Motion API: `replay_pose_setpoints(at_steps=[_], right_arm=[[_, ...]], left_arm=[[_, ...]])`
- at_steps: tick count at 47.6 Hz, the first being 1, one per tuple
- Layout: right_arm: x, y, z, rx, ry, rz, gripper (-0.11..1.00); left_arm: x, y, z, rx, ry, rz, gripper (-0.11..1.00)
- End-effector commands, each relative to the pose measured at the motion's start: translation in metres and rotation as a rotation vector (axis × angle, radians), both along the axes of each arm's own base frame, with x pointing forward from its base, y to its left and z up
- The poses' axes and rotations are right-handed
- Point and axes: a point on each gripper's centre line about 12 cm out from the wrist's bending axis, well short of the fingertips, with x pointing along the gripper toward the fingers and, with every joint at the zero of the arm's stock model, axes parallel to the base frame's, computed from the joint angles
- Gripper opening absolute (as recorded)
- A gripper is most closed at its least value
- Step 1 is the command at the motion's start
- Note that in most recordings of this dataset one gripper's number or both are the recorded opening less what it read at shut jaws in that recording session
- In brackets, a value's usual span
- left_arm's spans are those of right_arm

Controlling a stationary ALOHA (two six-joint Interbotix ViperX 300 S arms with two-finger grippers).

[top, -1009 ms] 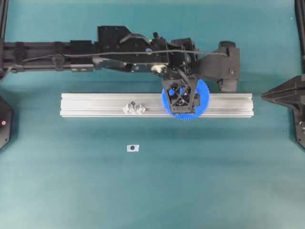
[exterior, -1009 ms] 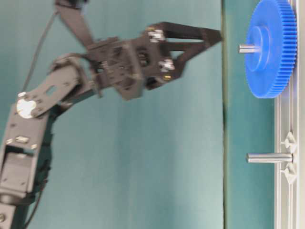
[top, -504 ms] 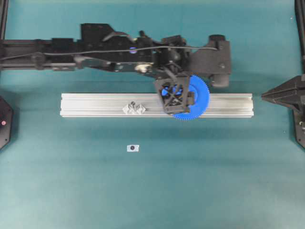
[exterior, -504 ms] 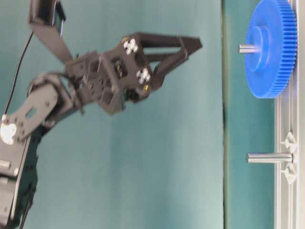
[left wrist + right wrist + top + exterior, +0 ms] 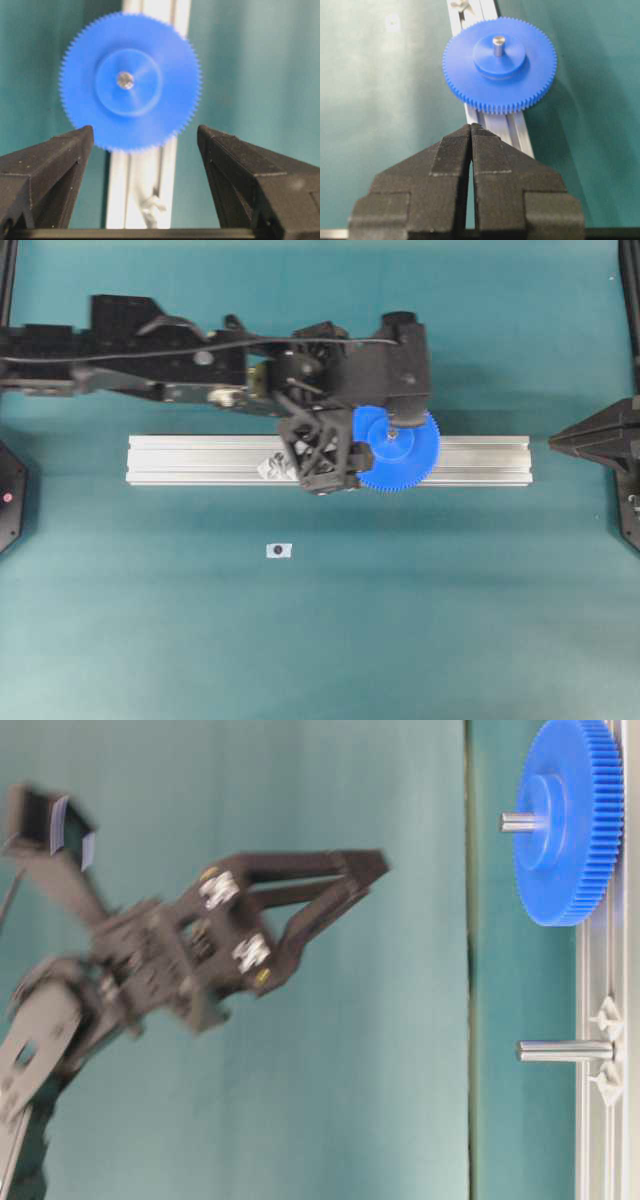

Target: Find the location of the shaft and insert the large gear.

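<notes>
Gear: bright blue toothed plastic large gear [image 5: 500,67] seated flat on the aluminium rail [image 5: 200,460], toward its right end; grey metal shaft [image 5: 498,45] protrudes through the hub.
Left gripper [image 5: 142,150]: jaws wide apart, empty, above the gear.
Right gripper [image 5: 471,131]: jaws closed, empty.
Technique: retract up and sideways, jaws clear of the teeth.

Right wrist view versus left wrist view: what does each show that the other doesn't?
Only the right wrist view shows the small white tag on the mat and the shut right claw. Only the left wrist view shows the left claw, open and empty. Both show the large gear seated on the shaft, atop the aluminium rail.
</notes>
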Motion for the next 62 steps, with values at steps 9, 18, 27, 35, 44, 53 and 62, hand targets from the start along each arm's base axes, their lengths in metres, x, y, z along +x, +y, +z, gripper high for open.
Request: replay_pose_setpoints(at_steps=[9, 18, 27, 35, 44, 53, 62], right_arm=[[0.002, -0.001, 0.005, 0.007, -0.013, -0.006, 0.04], [0.002, -0.001, 0.006, 0.016, -0.016, -0.011, 0.04], [0.002, -0.001, 0.006, 0.016, -0.016, -0.011, 0.04], [0.002, -0.001, 0.006, 0.016, -0.016, -0.011, 0.04], [0.002, -0.001, 0.006, 0.016, -0.017, -0.011, 0.04], [0.002, -0.001, 0.006, 0.016, -0.016, -0.011, 0.04], [0.002, -0.001, 0.006, 0.016, -0.016, -0.011, 0.04]], left_arm=[[-0.025, -0.005, 0.027, -0.006, -0.062, 0.004, 0.84], [-0.038, -0.006, 0.029, -0.006, -0.081, 0.005, 0.84], [-0.047, -0.006, 0.029, -0.005, -0.121, 0.005, 0.84], [-0.053, -0.007, 0.030, -0.004, -0.136, 0.003, 0.84], [-0.060, -0.007, 0.030, -0.006, -0.138, 0.006, 0.83], [-0.069, -0.009, 0.030, -0.005, -0.159, 0.004, 0.83], [-0.077, -0.010, 0.029, -0.004, -0.208, 0.001, 0.83]])
